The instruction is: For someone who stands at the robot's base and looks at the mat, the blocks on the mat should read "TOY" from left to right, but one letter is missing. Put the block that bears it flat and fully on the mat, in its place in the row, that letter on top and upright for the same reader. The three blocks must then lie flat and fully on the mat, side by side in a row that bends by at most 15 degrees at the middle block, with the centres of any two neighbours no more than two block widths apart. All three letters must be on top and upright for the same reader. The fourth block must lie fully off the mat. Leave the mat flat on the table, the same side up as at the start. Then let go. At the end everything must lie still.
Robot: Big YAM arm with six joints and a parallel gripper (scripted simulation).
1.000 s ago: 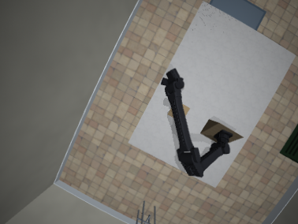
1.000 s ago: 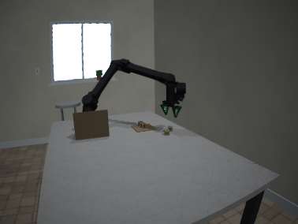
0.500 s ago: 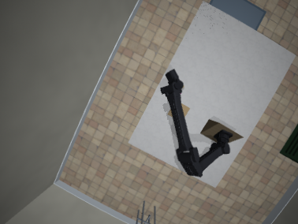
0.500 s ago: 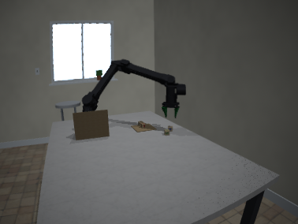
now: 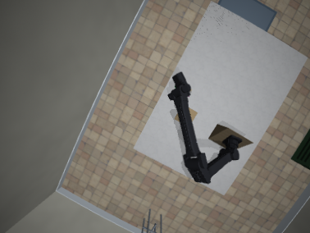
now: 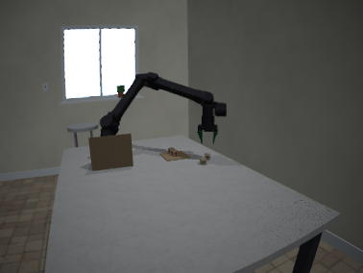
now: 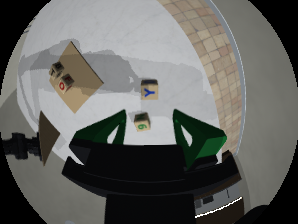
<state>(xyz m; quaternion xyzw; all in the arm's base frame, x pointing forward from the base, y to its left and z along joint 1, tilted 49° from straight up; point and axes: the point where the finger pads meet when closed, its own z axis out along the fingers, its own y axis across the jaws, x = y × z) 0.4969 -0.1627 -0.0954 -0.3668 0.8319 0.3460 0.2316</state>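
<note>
Fingers of the gripper stand partly open, holding nothing, above a blue-marked block lying off the mat.

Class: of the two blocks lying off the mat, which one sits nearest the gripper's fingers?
The blue-marked block, seen straight ahead of the fingertips in the wrist view. The green-marked block lies farther off.

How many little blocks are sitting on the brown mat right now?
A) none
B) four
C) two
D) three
C. In the wrist view two blocks lie on the brown mat, while two more, one with a blue mark and one with a green mark, sit off it on the white table.
</note>
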